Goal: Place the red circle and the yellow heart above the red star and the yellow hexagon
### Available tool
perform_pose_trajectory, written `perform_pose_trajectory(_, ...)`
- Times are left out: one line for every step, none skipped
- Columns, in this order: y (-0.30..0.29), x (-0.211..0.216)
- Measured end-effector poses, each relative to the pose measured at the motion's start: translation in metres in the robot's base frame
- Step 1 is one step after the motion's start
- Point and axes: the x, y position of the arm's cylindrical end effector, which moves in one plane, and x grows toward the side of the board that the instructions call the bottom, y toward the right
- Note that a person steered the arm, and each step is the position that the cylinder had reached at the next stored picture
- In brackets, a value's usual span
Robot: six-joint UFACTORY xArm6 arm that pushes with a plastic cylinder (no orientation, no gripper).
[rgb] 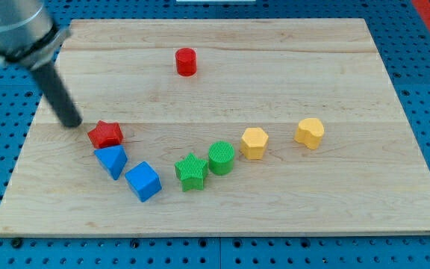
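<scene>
The red circle (186,61) stands near the view's top, middle-left of the wooden board. The red star (106,134) lies at the left. The yellow hexagon (254,142) lies right of centre and the yellow heart (310,132) further right, both lower than the red circle. My dark rod comes down from the upper left. My tip (73,122) rests on the board just left of and slightly above the red star, close to it but apart.
A blue triangle (111,160) sits right below the red star, with a blue cube (142,181) to its lower right. A green star (191,172) and a green circle (221,158) touch each other left of the hexagon. The board's left edge (22,149) is near my tip.
</scene>
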Motion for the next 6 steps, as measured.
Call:
perform_pose_trajectory(0.078, -0.020)
perform_pose_trajectory(0.178, 0.017)
perform_pose_trajectory(0.218, -0.043)
perform_pose_trajectory(0.189, -0.089)
perform_pose_trajectory(0.115, -0.108)
perform_pose_trajectory(0.088, -0.115)
